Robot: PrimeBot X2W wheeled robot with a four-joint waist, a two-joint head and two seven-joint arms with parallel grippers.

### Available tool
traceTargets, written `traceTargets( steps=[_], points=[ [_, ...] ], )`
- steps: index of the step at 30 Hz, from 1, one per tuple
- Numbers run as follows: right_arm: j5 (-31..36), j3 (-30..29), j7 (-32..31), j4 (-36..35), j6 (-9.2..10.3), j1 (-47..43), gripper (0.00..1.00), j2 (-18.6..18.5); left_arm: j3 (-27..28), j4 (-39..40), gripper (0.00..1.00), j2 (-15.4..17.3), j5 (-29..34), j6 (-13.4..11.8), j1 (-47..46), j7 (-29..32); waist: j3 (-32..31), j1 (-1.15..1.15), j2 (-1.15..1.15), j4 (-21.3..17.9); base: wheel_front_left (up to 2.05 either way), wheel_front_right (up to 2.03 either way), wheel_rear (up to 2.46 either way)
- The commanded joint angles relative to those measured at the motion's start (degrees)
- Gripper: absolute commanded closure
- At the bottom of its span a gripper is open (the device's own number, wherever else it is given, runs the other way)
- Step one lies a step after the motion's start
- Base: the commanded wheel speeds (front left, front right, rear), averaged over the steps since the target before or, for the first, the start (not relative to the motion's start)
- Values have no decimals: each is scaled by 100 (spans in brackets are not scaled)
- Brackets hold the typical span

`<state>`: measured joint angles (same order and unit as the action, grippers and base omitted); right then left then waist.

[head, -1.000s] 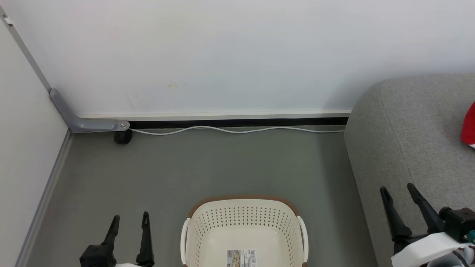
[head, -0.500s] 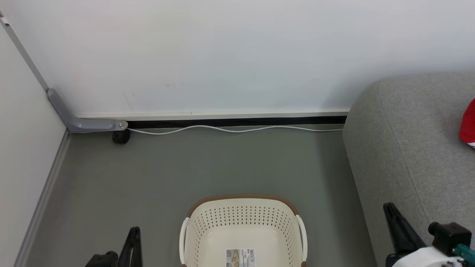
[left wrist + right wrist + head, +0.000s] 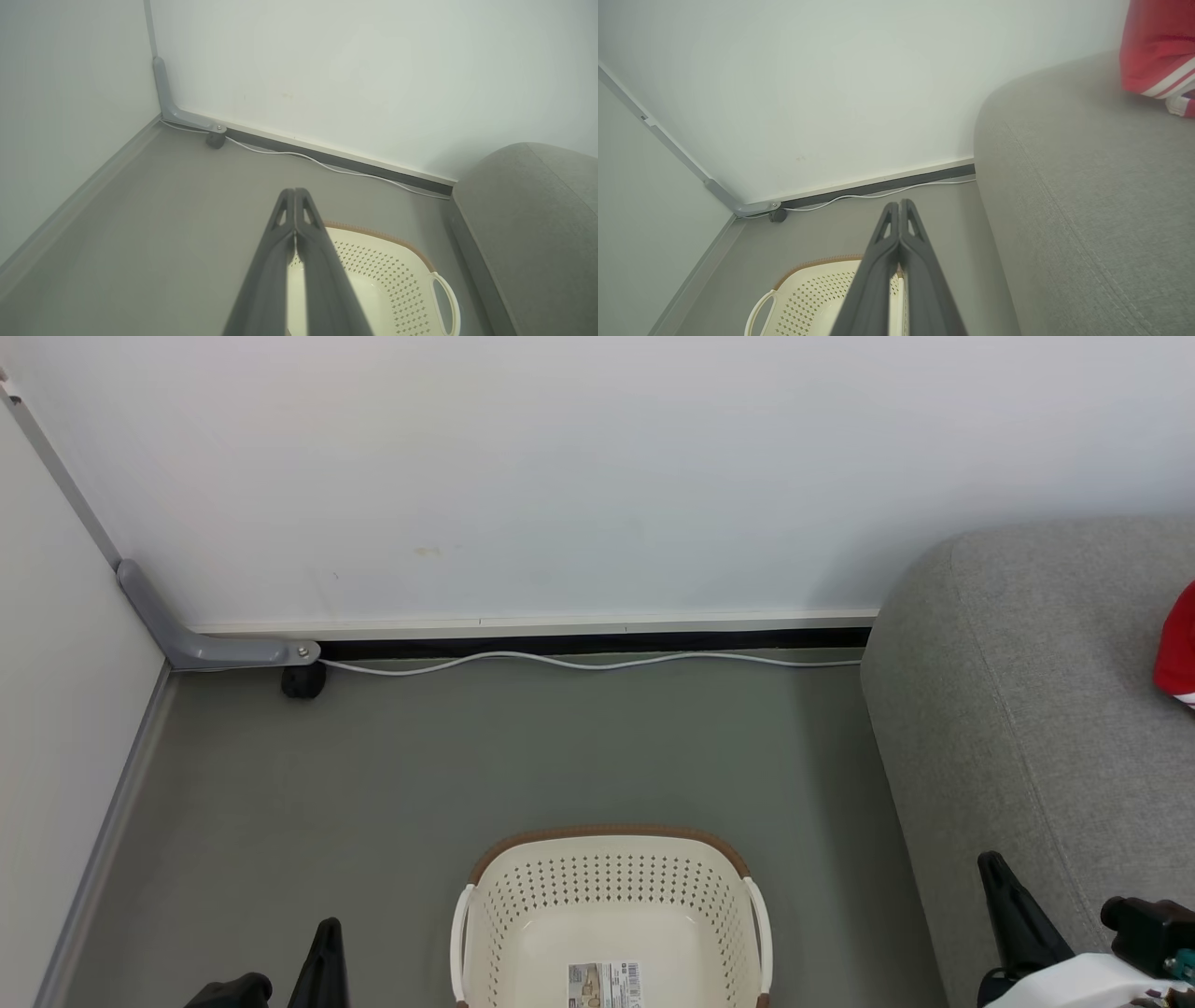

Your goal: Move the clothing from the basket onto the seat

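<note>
Both closed over last second: left end effector [image 3: 294,192] and right end effector [image 3: 900,203], previously apart, had fingers together, empty, drawn lower. Basket [image 3: 607,833] was empty; clothing [image 3: 1178,649] lay on seat [image 3: 1027,691]. Transfer judged complete.

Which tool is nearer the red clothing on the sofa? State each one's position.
Right. The right tool is by the sofa bearing the clothing; the left tool sits left of the basket.
</note>
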<state>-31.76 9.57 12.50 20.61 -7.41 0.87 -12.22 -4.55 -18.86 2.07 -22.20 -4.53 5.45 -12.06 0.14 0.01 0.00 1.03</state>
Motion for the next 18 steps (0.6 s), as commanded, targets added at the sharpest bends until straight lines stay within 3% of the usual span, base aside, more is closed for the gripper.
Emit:
traceTargets(
  steps=[1,18],
  points=[
    [-156,-83,-51,-179,-1,205,100,-64,86,169,100,32,-195,67,-228,25,0,-1,0,-1,0,0,0],
    [-1086,-311,-331,-253,-2,257,100,83,244,219,100,39,-1260,245,-373,310,1,-1,0,-17,0,0,0]
  ],
)
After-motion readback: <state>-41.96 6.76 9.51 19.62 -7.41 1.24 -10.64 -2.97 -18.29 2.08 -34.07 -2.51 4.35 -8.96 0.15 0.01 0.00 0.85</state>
